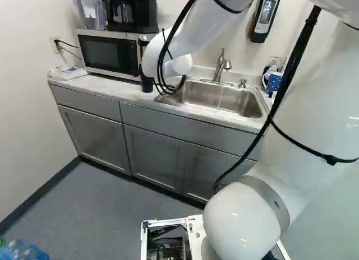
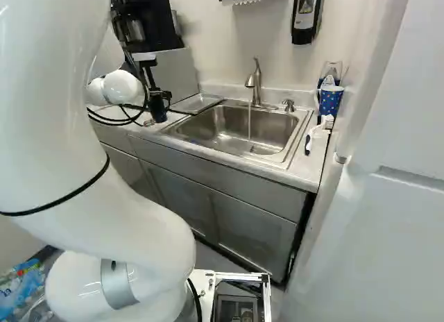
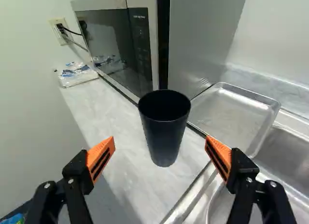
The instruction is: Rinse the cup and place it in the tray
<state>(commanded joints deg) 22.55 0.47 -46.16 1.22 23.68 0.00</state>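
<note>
In the right base view my gripper (image 2: 158,101) is low over the counter, close around the dark cup (image 2: 158,114). The wrist view shows the gripper (image 3: 161,154) open, its orange pads far apart. Upright on the counter, the empty-looking cup (image 3: 164,132) stands ahead of and between the fingers, touched by neither. The metal tray (image 3: 229,110) lies flat beyond the cup, between microwave and sink. In the right base view a stream of water falls from the faucet (image 2: 255,86) into the sink (image 2: 229,134).
The microwave (image 1: 109,54) stands behind the cup, with a plastic packet (image 1: 68,73) on the counter near the wall. Right of the sink are a soap pump (image 2: 288,105), a blue dotted cup (image 2: 330,100) and a white brush (image 2: 320,128). The counter's front edge runs close by.
</note>
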